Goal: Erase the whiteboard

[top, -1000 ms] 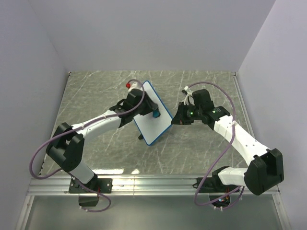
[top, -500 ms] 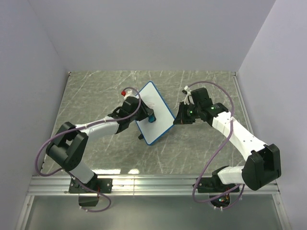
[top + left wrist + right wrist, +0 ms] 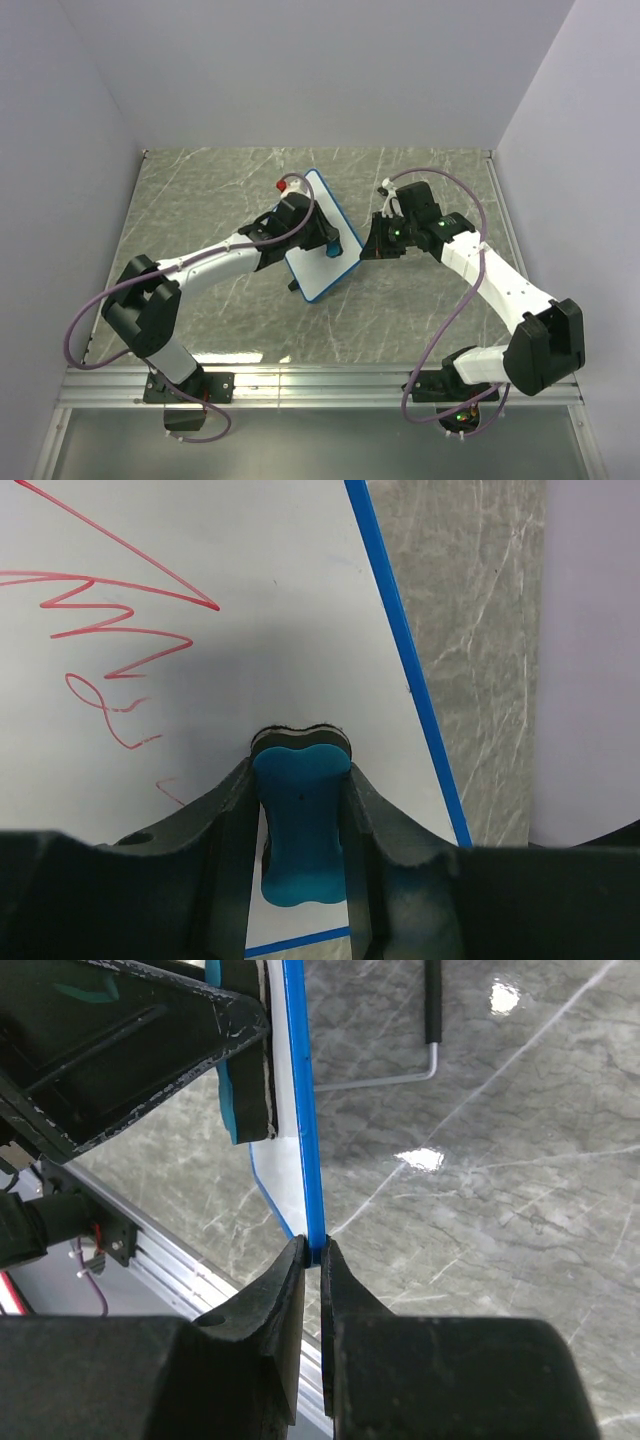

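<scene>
Top external view: the small rectangular whiteboard (image 3: 315,272) with its thin blue frame stands tilted near the middle of the grey marbled table (image 3: 200,200), between my two arms. My left claw (image 3: 325,243) lies over its face from the left, and my right claw (image 3: 365,248) meets its right edge.

Left wrist view: my left claw is clamped on a little blue foam eraser (image 3: 300,820) with a black felt sole, and the felt sits against the white surface. Red marker scribbles (image 3: 110,630) lie up and to the left of the eraser, apart from it. The patch around the felt looks bare. The frame's blue edge (image 3: 400,630) runs just to the right.

Right wrist view: my right claw's two fingers are closed on the whiteboard's blue rim, pinching only that thin edge. A black-sleeved wire foot (image 3: 430,1010) shows behind the board, over the marble.

My worry is that narrow pinch. If I bear down hard with the eraser, the board may pivot or slide out of the right fingers and drop flat. A sweep to the right would run the felt off the frame. Too light a press, I judge, would smear the red rather than lift it.
</scene>
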Controlling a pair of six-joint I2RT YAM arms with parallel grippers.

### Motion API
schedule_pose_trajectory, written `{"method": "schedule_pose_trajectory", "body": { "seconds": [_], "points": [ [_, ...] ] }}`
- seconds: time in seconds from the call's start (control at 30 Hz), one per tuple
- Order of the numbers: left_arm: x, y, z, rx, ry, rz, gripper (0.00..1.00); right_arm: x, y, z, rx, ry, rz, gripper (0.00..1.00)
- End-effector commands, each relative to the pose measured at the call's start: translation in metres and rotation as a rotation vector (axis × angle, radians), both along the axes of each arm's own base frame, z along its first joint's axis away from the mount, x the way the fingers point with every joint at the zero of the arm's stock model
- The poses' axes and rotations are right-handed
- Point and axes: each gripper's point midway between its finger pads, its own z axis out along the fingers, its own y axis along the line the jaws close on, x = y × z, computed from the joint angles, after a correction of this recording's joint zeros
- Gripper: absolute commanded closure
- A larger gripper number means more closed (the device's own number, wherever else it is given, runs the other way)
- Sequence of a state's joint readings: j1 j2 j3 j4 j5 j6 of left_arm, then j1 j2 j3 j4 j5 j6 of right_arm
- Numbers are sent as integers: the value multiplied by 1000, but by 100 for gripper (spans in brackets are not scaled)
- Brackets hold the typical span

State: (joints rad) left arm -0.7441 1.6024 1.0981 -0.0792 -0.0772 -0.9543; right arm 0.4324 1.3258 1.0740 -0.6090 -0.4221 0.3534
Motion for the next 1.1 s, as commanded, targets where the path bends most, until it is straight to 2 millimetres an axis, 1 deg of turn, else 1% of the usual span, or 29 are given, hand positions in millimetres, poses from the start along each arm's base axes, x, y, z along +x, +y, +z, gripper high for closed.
{"method": "schedule_pose_trajectory", "body": {
  "seconds": [0.0, 0.07, 0.1, 0.17, 0.2, 0.27, 0.3, 0.37, 0.4, 0.5, 0.57, 0.67, 0.73, 0.77, 0.8, 0.87, 0.9, 0.97, 1.0, 1.03, 1.07],
  "points": [
    [-26, -10, -42, 39, 105, -80, 100, 3, 26, 38, 101, -107, 101, 100],
    [-27, -5, -56, 50, 126, -69, 100, 3, 25, 38, 98, -113, 97, 100],
    [-27, 5, -68, 64, 148, -49, 100, 1, 24, 36, 97, -107, 98, 100],
    [-29, 13, -82, 59, 184, -45, 100, 0, 24, 38, 99, -110, 95, 100],
    [-27, 26, -92, 57, 203, -16, 100, 0, 24, 38, 99, -112, 96, 100],
    [-28, 38, -100, 64, 220, 9, 100, -1, 22, 40, 98, -120, 94, 100],
    [-31, 51, -112, 82, 243, 31, 100, 0, 21, 40, 95, -120, 91, 100],
    [-30, 59, -117, 78, 240, 49, 100, -1, 21, 41, 95, -125, 92, 100],
    [-34, 67, -126, 89, 258, 60, 100, -1, 21, 42, 95, -127, 91, 100],
    [-41, 71, -138, 104, 283, 56, 100, -1, 21, 43, 97, -131, 91, 100],
    [-40, 70, -133, 99, 276, 53, 100, -1, 21, 43, 99, -132, 92, 100],
    [-28, 60, -105, 67, 226, 39, 100, -1, 22, 43, 102, -131, 91, 100],
    [-16, 49, -72, 30, 185, 28, 100, 0, 23, 44, 109, -134, 92, 100],
    [-12, 44, -61, 14, 172, 24, 100, 0, 23, 44, 110, -133, 93, 100],
    [-1, 35, -38, -20, 135, 18, 100, -1, 23, 43, 111, -132, 92, 100],
    [7, 24, -19, -44, 117, 7, 100, 0, 23, 43, 111, -134, 90, 100],
    [12, 15, -2, -62, 97, -5, 100, -1, 23, 42, 109, -131, 91, 100],
    [15, 5, -1, -51, 93, -21, 100, -1, 23, 43, 111, -134, 91, 100],
    [13, -4, 4, -47, 82, -44, 100, -1, 23, 43, 111, -134, 91, 100],
    [13, -8, -6, -31, 96, -50, 100, -1, 23, 44, 110, -138, 91, 100],
    [12, -11, -9, -25, 106, -56, 100, -1, 23, 45, 112, -140, 90, 100]
  ]
}}
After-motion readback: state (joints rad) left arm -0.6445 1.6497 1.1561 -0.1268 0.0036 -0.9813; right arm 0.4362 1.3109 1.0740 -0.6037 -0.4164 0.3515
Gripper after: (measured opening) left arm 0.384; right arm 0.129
